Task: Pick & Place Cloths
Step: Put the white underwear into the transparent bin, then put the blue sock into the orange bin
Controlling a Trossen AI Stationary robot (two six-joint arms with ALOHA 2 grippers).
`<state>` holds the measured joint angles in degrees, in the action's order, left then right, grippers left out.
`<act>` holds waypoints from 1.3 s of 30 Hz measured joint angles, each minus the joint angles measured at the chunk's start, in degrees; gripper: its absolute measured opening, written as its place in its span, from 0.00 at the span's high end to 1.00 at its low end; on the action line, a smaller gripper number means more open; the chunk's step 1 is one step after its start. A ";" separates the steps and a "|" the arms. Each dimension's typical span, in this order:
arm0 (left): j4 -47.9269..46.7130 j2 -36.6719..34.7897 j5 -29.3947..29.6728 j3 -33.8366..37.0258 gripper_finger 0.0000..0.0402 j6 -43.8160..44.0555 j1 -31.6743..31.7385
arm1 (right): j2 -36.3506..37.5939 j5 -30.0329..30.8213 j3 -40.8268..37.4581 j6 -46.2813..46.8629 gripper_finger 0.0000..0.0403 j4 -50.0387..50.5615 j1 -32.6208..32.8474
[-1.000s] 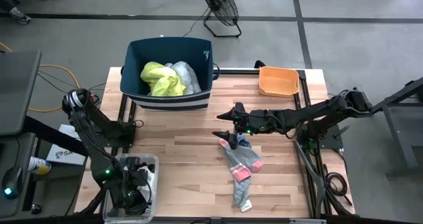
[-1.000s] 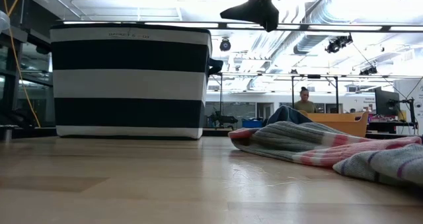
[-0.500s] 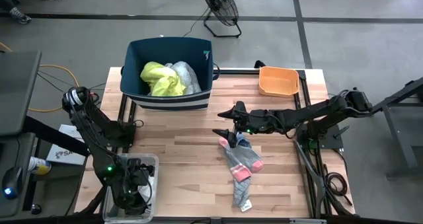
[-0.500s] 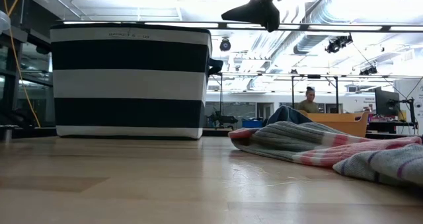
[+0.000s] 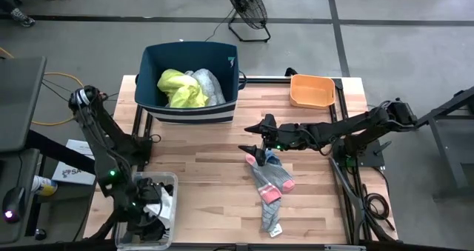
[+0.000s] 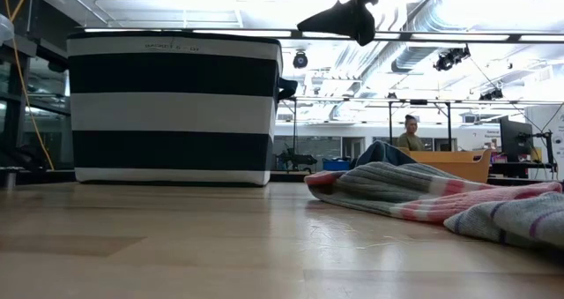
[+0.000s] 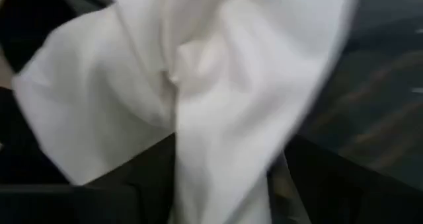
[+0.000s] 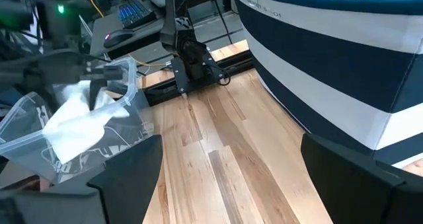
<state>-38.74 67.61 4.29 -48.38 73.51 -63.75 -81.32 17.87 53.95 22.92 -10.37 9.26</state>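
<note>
High view: left gripper (image 5: 150,212) has lifted slightly inside the clear plastic tub (image 5: 169,183) at the tabletop's (image 5: 200,169) near-left corner, a white cloth (image 5: 153,194) now showing. Its fingers are spreading open. Right gripper (image 5: 253,153) hovers, fingers spread wide, over grey pink-toed socks (image 5: 271,183) mid-tabletop.

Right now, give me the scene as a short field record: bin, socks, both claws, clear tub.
bin: dark-blue bin at the table's far edge, holding a neon-yellow garment and a pale cloth
socks: grey socks with pink toes flat on the wood, mid-table
right claw: right claw open, hovering above the socks' far end
left claw: left claw down in the clear tub, white cloth right at its fingers
clear tub: clear tub at the near left corner
tray: orange tray, far right
</note>
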 joint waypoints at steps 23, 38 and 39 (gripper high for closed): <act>-10.45 -15.88 20.80 -0.02 0.20 1.01 0.06 | 0.00 0.00 0.00 -0.07 0.12 0.19 0.00; -0.56 -16.58 27.02 -0.02 0.20 -31.21 21.22 | 2.58 -1.38 0.00 14.88 0.12 21.00 -0.02; 0.87 -16.58 27.04 -0.02 0.20 -33.81 22.65 | 3.09 -1.38 0.00 16.48 0.12 23.49 -0.04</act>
<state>-37.88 51.03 31.33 -48.40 39.70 -41.10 -78.23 16.49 53.95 39.40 13.12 9.22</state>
